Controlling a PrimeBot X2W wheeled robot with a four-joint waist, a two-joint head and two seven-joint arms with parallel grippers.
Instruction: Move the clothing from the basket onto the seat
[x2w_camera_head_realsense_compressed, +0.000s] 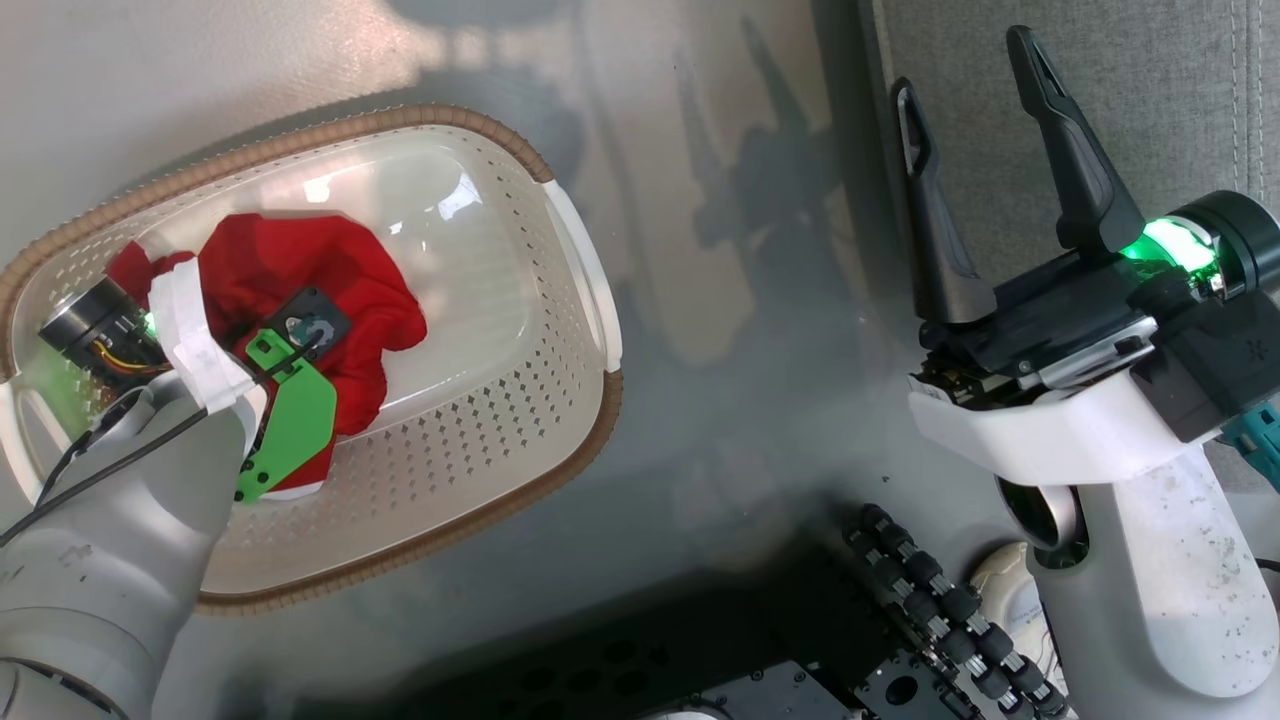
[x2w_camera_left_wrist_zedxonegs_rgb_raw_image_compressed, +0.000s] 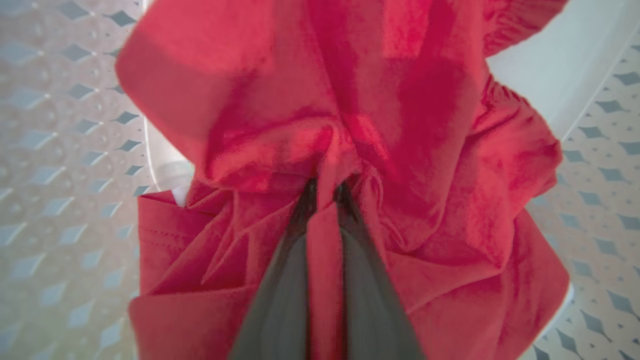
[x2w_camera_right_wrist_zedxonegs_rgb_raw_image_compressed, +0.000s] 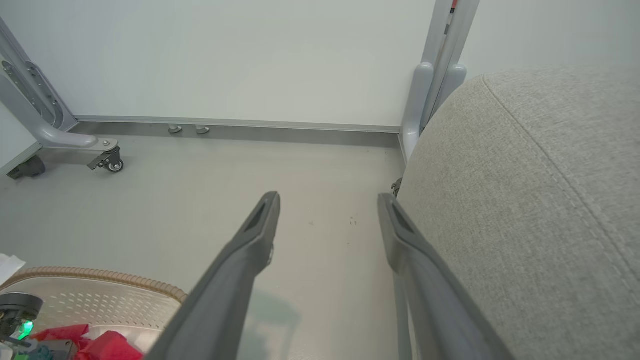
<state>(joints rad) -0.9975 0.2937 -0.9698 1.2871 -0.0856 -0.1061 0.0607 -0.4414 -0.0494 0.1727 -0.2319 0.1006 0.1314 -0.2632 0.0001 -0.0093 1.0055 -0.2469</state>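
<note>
While bunched at the left end of the basket (x2w_camera_head_realsense_compressed: 480, 400), red clothing (x2w_camera_head_realsense_compressed: 300, 270) is pinched by the closed left gripper (x2w_camera_left_wrist_zedxonegs_rgb_raw_image_compressed: 325, 192). Judged soft, light, limp: take by a thick fold. Right gripper (x2w_camera_head_realsense_compressed: 962, 62) spread wide, empty

Looks like a robot lab or test bay, not a home: bare white panel wall (x2w_camera_right_wrist_zedxonegs_rgb_raw_image_compressed: 250, 60), smooth grey floor (x2w_camera_right_wrist_zedxonegs_rgb_raw_image_compressed: 225, 190), grey metal frame on castors (x2w_camera_right_wrist_zedxonegs_rgb_raw_image_compressed: 60, 135) far left, metal post (x2w_camera_right_wrist_zedxonegs_rgb_raw_image_compressed: 440, 75) at the wall; staged props: grey fabric seat (x2w_camera_right_wrist_zedxonegs_rgb_raw_image_compressed: 525, 200) right, laundry basket (x2w_camera_right_wrist_zedxonegs_rgb_raw_image_compressed: 100, 276) near left
</note>
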